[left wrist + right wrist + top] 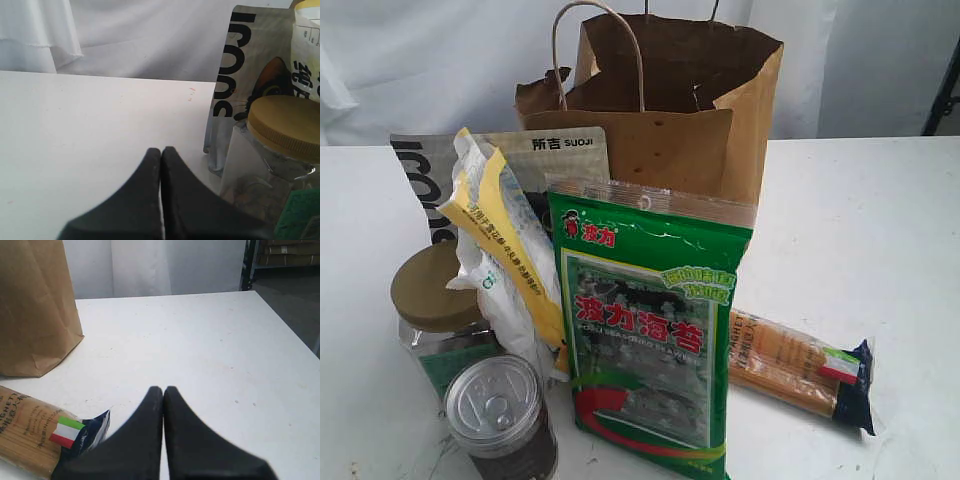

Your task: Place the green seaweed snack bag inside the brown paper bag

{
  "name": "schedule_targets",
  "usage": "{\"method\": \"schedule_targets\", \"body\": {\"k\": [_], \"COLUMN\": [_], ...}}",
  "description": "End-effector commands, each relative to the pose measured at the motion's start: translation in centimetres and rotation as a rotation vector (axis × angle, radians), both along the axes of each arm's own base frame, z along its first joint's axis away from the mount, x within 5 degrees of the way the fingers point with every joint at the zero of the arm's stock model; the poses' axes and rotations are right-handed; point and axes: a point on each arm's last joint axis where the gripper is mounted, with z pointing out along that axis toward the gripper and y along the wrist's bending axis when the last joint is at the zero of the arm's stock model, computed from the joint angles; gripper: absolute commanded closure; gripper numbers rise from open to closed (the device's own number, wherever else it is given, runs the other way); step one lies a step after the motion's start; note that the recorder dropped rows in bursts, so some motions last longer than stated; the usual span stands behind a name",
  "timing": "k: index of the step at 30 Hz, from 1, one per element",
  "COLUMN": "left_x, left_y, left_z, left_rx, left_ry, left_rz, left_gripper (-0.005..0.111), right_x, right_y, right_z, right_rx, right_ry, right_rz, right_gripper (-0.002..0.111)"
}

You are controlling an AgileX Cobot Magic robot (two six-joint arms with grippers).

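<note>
The green seaweed snack bag (645, 320) stands leaning at the front centre of the table, red characters and a dark seaweed panel on its face. Behind it stands the brown paper bag (665, 110), open at the top, one cord handle raised; its side wall (37, 305) shows in the right wrist view. Neither arm appears in the exterior view. My left gripper (161, 150) is shut and empty above bare table, left of the jars. My right gripper (163, 388) is shut too, holding nothing, beside the spaghetti pack.
A yellow-and-white pouch (505, 250) leans left of the green bag. A silver SUOJI pouch (535, 160) stands behind it. A gold-lidded jar (432, 300) and a metal-lidded jar (500, 410) sit at the front left. A spaghetti pack (800, 365) lies at the right.
</note>
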Motion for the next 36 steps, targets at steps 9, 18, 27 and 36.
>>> {"method": "schedule_targets", "body": {"k": [9,18,27,36], "left_x": [0.0,0.0,0.0,0.0], "left_y": [0.0,0.0,0.0,0.0], "left_z": [-0.1,-0.1,-0.1,-0.1], "left_rx": [-0.002,-0.002,-0.002,-0.002], "left_ry": [-0.009,-0.009,-0.009,-0.009], "left_rz": [-0.005,-0.005,-0.005,-0.005], "left_gripper": [0.106,0.106,0.106,0.106], "right_x": [0.0,0.3,0.3,0.1], "right_y": [0.0,-0.1,-0.2,-0.3], "right_z": [0.0,1.7,2.3,3.9], "right_rx": [0.006,-0.008,-0.014,-0.011], "right_ry": [-0.011,-0.197,-0.265,-0.443], "right_rz": [-0.006,-0.018,-0.023,-0.035], "right_gripper": [0.108,0.108,0.108,0.108]}}
